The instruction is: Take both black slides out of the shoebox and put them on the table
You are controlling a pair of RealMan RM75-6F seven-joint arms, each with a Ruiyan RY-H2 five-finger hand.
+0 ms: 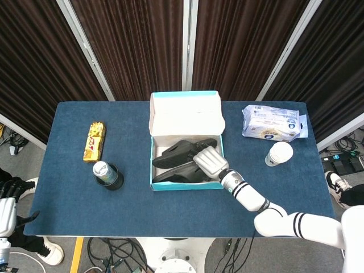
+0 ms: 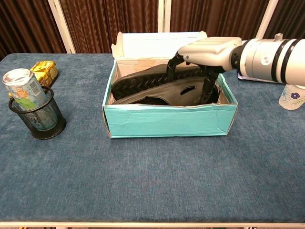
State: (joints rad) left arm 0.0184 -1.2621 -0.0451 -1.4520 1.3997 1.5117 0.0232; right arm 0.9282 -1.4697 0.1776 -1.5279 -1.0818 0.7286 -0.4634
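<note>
Two black slides (image 2: pixel 162 86) lie in one shoebox (image 2: pixel 169 119), the right hand (image 2: pixel 205 57) reaching in, fingers (image 2: pixel 208 86) spread around the nearer slide (image 2: pixel 183 91), grip unclear.

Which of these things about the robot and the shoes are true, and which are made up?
1. Both black slides are inside the shoebox. True.
2. The right robot hand reaches down into the shoebox, over the slides. True.
3. The can lies flat on the table. False: it stands upright in a black mesh cup.
4. The left robot hand is on the shoebox lid. False: it is off the table's left corner, far from the box.
5. The paper cup is left of the shoebox. False: it is to the right, near the white packet.
</note>
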